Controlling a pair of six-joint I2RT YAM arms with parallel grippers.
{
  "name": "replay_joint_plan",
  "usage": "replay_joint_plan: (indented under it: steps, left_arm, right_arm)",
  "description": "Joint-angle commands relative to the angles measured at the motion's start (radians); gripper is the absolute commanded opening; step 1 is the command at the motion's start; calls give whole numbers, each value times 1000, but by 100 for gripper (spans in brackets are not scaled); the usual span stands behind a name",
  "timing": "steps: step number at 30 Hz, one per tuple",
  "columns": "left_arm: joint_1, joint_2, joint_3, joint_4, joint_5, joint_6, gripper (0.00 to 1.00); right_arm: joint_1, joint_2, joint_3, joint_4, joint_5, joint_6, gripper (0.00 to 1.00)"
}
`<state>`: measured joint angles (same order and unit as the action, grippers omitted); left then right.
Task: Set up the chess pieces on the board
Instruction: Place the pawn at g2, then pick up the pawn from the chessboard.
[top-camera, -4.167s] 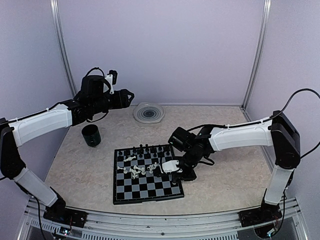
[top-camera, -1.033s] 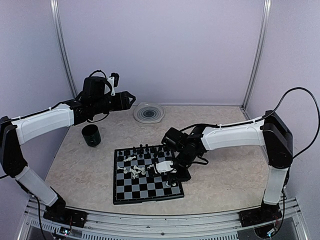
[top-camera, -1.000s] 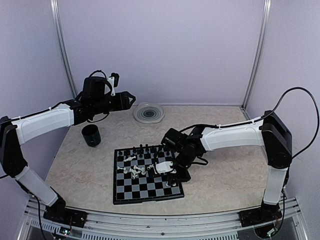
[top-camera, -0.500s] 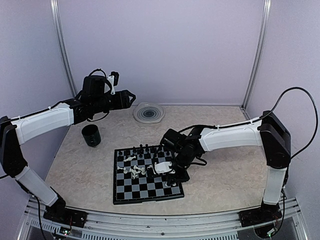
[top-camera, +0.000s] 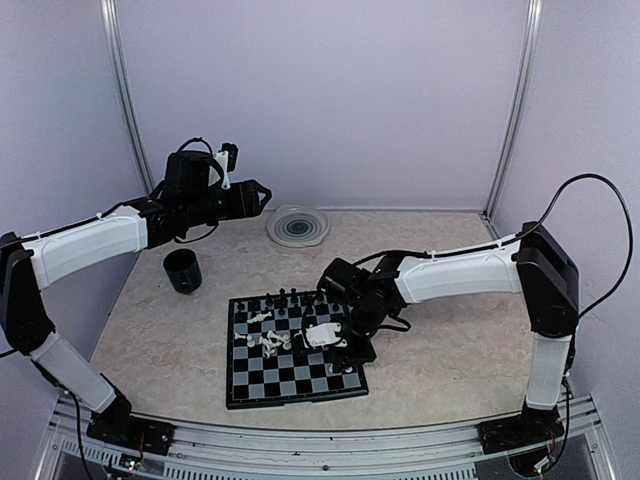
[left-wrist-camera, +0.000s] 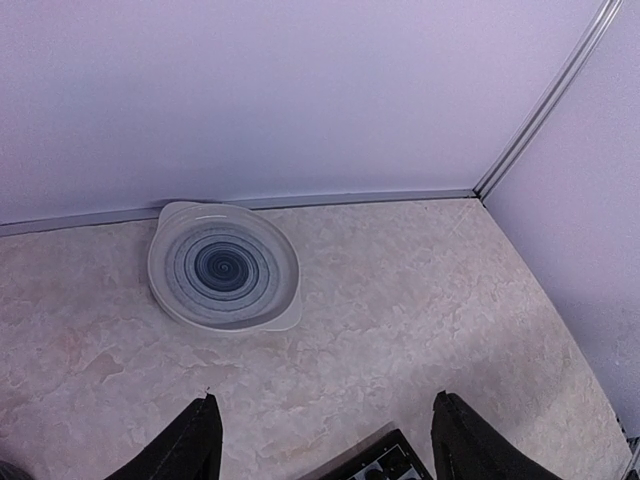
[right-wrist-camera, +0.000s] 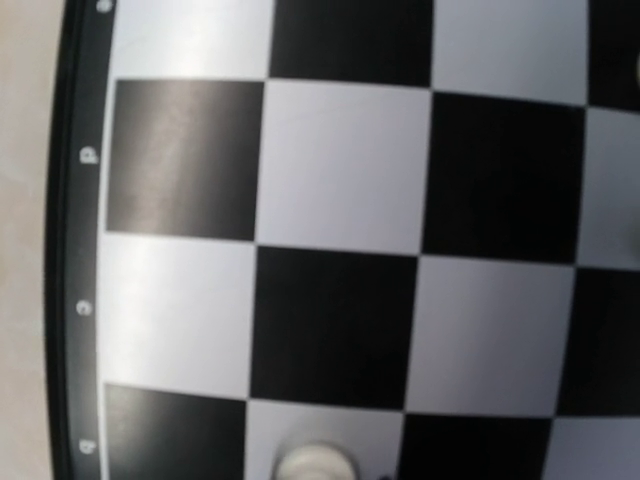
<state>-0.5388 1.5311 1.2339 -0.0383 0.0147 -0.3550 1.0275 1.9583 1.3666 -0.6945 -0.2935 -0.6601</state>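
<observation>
The board (top-camera: 262, 382) lies at the table's near middle. Black chess pieces (top-camera: 290, 298) stand along its far row, and several white ones (top-camera: 270, 338) lie tumbled near its centre. My right gripper (top-camera: 347, 352) points down over the board's right side, low above the squares. In the right wrist view I see only the board (right-wrist-camera: 340, 320) close up, with the top of one white piece (right-wrist-camera: 314, 464) at the bottom edge; the fingers do not show. My left gripper (top-camera: 255, 197) (left-wrist-camera: 325, 440) hangs high at the back left, open and empty.
A round clear ridged plate (top-camera: 297, 226) (left-wrist-camera: 224, 266) sits by the back wall. A black cup (top-camera: 183, 270) stands left of the board. The board's far corner (left-wrist-camera: 385, 468) shows at the bottom of the left wrist view. Walls and metal posts close in the table.
The right arm has crept a little to the left over the board's right side. The left arm has stayed where it was.
</observation>
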Motion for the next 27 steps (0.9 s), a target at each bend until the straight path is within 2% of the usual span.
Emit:
replay_joint_plan:
  steps: [1, 4, 15, 27]
  left_arm:
    - [2, 9, 27, -1, 5, -2, 71]
    - [2, 9, 29, -1, 13, -4, 72]
    - [2, 7, 28, -1, 14, -6, 72]
    - [2, -4, 31, -2, 19, -6, 72]
  right_arm:
    - [-2, -41, 87, -55, -38, 9, 29]
    - [-19, -39, 147, -85, -70, 9, 31]
    - [-60, 120, 280, -16, 87, 65, 23]
    - [-89, 197, 338, 14, 100, 75, 29]
